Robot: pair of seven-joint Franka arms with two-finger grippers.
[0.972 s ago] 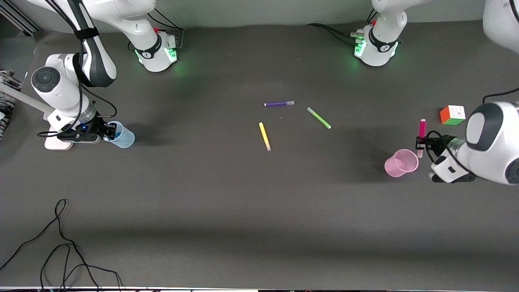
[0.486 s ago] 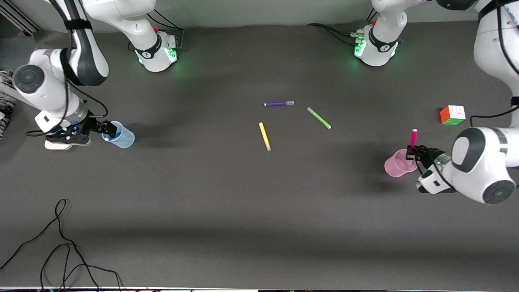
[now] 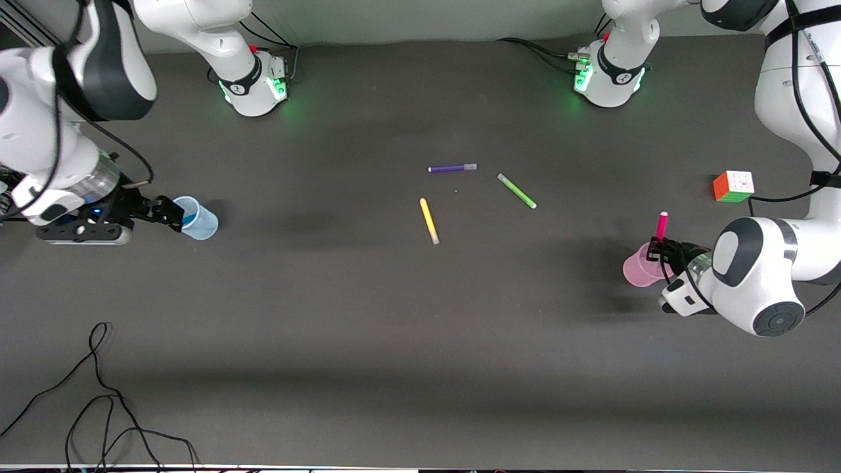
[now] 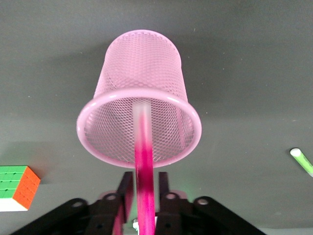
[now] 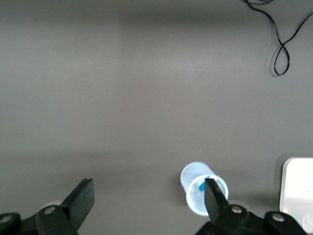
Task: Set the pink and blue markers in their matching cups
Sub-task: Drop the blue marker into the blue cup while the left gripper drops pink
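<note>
Dark grey surface (image 3: 368, 315), both arm bases along its edge farthest from the front camera. Right arm reaches out at its own end of the surface; right pincer (image 3: 167, 213) up in the air just beside the blue cup (image 3: 197, 220), fingers spread wide, holding nothing. In the right wrist view the pincer (image 5: 146, 200) frames the blue cup (image 5: 203, 195) well below it, and a bit of blue marker (image 5: 201, 186) shows inside that cup; from the front view only a blue streak (image 3: 188, 217) is visible at the cup's mouth. Left arm is bent low at its end of the surface; left pincer (image 3: 659, 251) sits over the rim of the pink cup (image 3: 638, 266), pressed together on the pink marker (image 3: 661, 225), which stands near upright with its top end poking up above the fingers. The left wrist view shows the pink marker (image 4: 145, 169) pinched between the dark fingers (image 4: 125, 191), its pale tip already inside the mouth of the pink cup (image 4: 141, 100), a mesh-walled thing in this view. Colour-block puzzle cube (image 3: 733, 186) rests farther from the front camera than the pink cup, also toward the left arm's end. Mid-surface, three loose pens lying flat, apart from each other: purple pen (image 3: 452, 168), green pen (image 3: 516, 191), yellow pen (image 3: 429, 221). Black cable (image 3: 98, 394) looped on the surface nearest the front camera, at the right arm's end.
</note>
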